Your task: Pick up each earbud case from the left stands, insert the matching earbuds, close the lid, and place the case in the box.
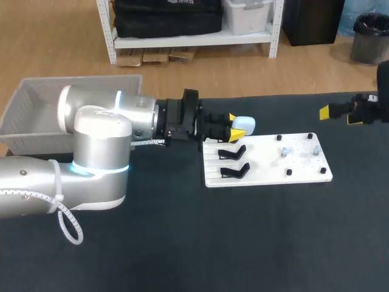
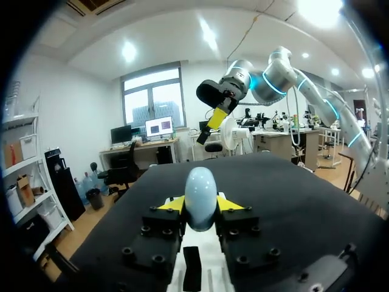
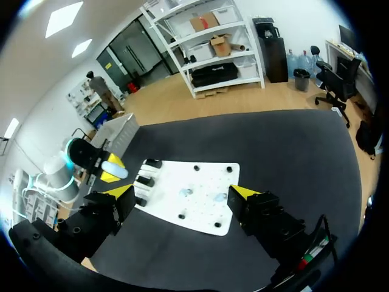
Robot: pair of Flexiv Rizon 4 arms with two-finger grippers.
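Observation:
My left gripper is shut on a pale blue earbud case, held just above the white board's far left corner. In the left wrist view the case stands upright between the yellow fingertips. Three black stands on the board's left part are empty. Small earbuds lie among black pegs on the board's right part. My right gripper hovers open at the table's far right, away from the board; in its own view its gripper frames the board.
A grey box stands at the table's far left edge, behind my left arm. The black table top stretches in front of the board.

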